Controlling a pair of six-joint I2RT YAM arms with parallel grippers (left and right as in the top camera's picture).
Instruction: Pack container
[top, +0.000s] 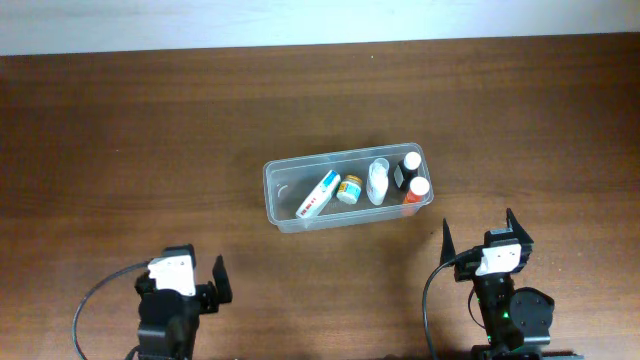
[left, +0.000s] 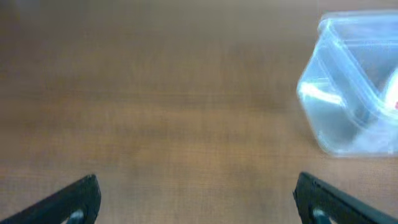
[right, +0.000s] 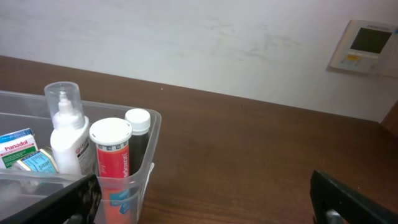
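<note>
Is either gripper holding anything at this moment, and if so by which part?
Nothing is held. The left gripper and right gripper are both open and empty.

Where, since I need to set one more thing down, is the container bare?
In the container, the left end, between its left wall and the Panadol box, is bare. Its right half is crowded: jar, spray bottle, dark bottle, red tube.
</note>
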